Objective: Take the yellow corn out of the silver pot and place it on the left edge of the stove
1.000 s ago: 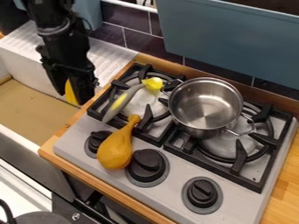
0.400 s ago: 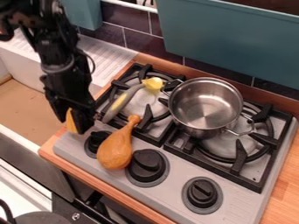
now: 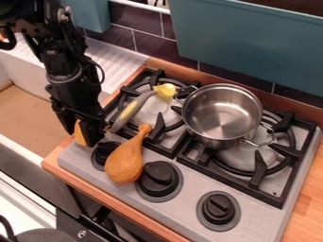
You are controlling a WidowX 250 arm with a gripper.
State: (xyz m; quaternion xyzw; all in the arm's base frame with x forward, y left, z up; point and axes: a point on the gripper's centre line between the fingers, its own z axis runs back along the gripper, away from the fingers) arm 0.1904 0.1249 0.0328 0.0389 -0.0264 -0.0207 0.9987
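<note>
Black two-finger gripper [image 3: 83,137], hanging from the black arm [image 3: 63,71] at the left of the view, at the left front corner of the grey stove top [image 3: 183,189]. The fingers are closed about a small yellow-orange object [image 3: 80,135], of which a rounded part shows between them; the rest is hidden, and its full shape cannot be told. The object lies above the stove's corner, beside the sink and near the left black knob [image 3: 101,153].

Just right of the gripper, an orange-brown toy drumstick [image 3: 125,163] rests on the stove top, its broad end toward the front, between the left knob and the larger middle black knob [image 3: 159,177]; its narrow end points up toward the left black burner grate [image 3: 159,127]. On that grate lies a slender utensil with a grey-and-yellow handle [image 3: 129,112] and a bright yellow head [image 3: 165,90], the handle's lower end near the gripper.

A shiny steel pot [image 3: 221,118] with two wire handles stands upright over the right black burner grate [image 3: 260,172], its opening upward and its left handle near the yellow head. A third black knob [image 3: 219,208] is set at the right front. Light wooden counter [image 3: 309,189] borders the stove; the white sink [image 3: 19,66], with its ribbed drainboard [image 3: 120,64], lies to the left.
</note>
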